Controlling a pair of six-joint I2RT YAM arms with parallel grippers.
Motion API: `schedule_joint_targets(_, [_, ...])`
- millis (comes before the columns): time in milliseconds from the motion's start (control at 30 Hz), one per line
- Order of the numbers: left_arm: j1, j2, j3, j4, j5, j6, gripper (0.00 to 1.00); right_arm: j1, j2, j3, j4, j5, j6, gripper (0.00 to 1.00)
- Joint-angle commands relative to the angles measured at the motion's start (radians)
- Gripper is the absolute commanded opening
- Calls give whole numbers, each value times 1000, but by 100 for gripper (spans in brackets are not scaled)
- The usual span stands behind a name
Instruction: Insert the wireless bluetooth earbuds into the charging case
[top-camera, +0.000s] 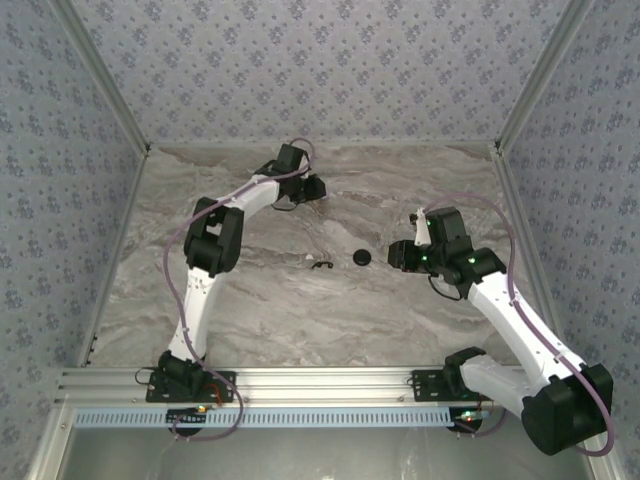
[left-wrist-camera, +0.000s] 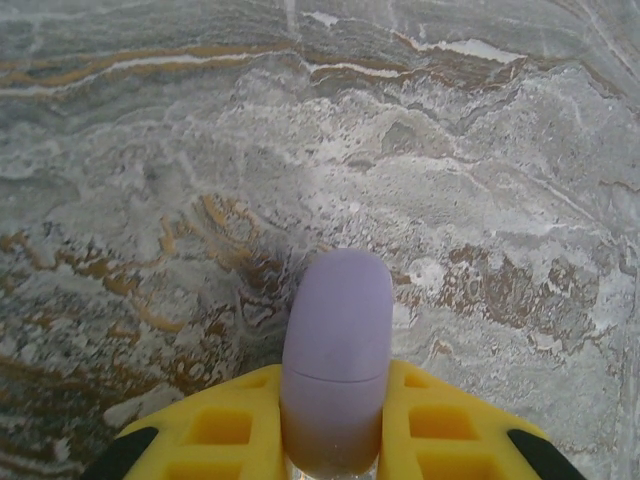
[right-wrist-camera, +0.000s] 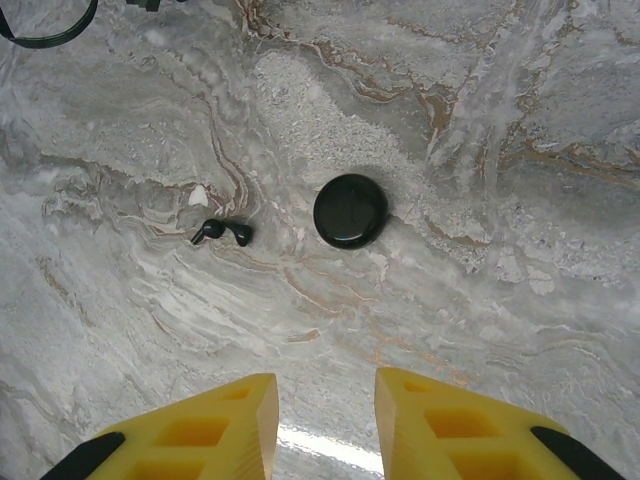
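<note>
A pale-lilac, capsule-shaped charging case (left-wrist-camera: 338, 310) with a thin lid seam sits clamped between the yellow fingers of my left gripper (left-wrist-camera: 333, 378), its rounded end sticking out over the marble. The lid looks closed. That left gripper (top-camera: 310, 188) is at the far side of the table, left of centre. The earbuds are on the marble. My right gripper (right-wrist-camera: 325, 378) hovers open above the marble with nothing between its fingers. In the top view the right gripper (top-camera: 396, 256) is at centre right.
A round black disc (right-wrist-camera: 350, 211) lies on the marble ahead of the right gripper, and is also seen as a black disc (top-camera: 361, 258) from above. Two small black earbuds lie left of it. Patterned walls enclose the table.
</note>
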Motion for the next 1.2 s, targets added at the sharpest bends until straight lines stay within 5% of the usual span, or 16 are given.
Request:
schedule_joint_targets(0, [7, 27, 40, -42, 8, -19, 22, 6, -15, -11, -23, 21, 18, 32])
schedule_joint_targets(133, [9, 28, 40, -53, -7, -13, 31, 6, -15, -15, -23, 22, 18, 33])
schedule_joint_targets(267, [13, 1, 30, -73, -44, 6, 52, 6, -10, -18, -23, 24, 19, 36])
schedule_joint_targets(367, [19, -35, 13, -90, -75, 35, 59, 7, -3, -19, -22, 22, 17, 38])
schedule_joint_targets(900, [40, -504, -421, -29, -166, 117, 62, 22, 233, 52, 14, 1, -26, 55])
schedule_joint_targets(1167, [16, -810, -722, -37, -172, 103, 62, 90, 404, 150, 7, 79, -56, 73])
